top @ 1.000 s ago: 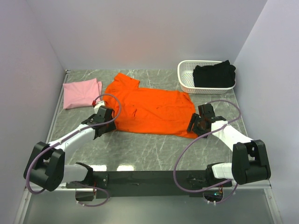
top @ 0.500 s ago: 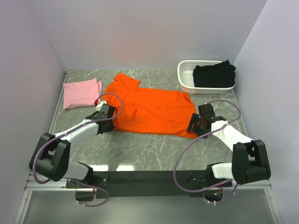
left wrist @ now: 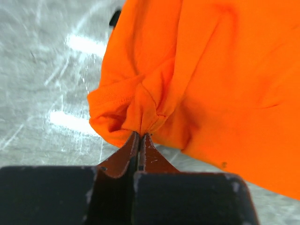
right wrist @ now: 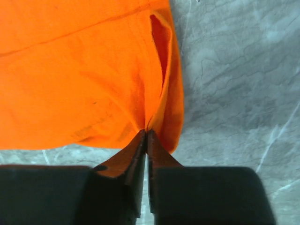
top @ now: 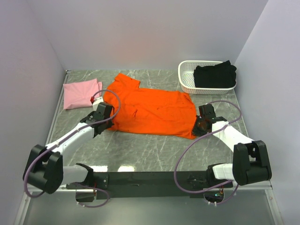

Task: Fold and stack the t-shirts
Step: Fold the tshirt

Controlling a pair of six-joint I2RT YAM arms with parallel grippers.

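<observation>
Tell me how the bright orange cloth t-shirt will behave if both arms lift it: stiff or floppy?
Probably floppy: the bright orange cloth t-shirt bunches into folds where the left fingers pinch it, so it should sag between the grips. Likely light: its thin hem curls at the right fingers. Unlikely to slip, as both pinches look tight.

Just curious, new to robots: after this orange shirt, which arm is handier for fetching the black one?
Right, probably. The black shirt lies in the basket at the far right, straight beyond the right gripper; the left gripper sits across the orange shirt, by the pink shirt.
</observation>
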